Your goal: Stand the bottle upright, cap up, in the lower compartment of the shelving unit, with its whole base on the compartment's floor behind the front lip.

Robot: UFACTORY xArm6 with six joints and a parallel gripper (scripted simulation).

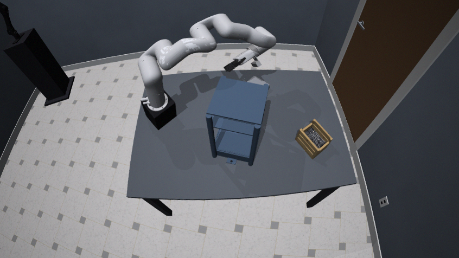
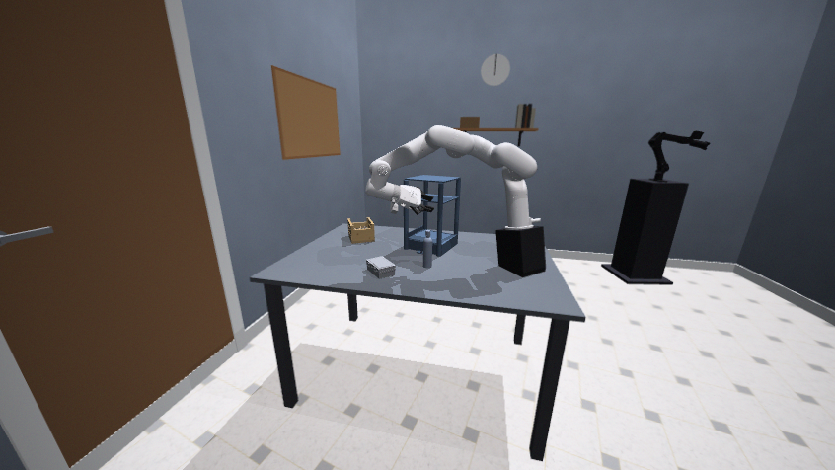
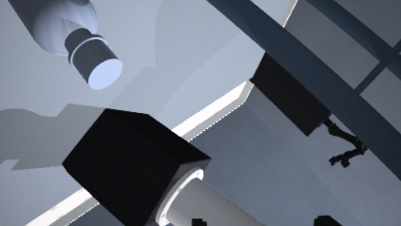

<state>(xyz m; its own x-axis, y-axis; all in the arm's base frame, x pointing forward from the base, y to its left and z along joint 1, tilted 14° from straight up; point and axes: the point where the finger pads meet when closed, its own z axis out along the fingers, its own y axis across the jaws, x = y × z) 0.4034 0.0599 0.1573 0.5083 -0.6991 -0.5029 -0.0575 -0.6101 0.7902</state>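
The bottle (image 2: 427, 248) stands upright on the desk (image 2: 467, 286), cap up, just outside the shelving unit (image 2: 449, 201) and near one of its corner posts, not inside the lower compartment. The gripper (image 2: 424, 206) hangs in the air beside the unit at about middle-shelf height, above the bottle, its fingers partly apart and holding nothing. A wooden crate (image 2: 360, 229) and a small grey box (image 2: 380, 266) also sit on the desk, apart from the bottle.
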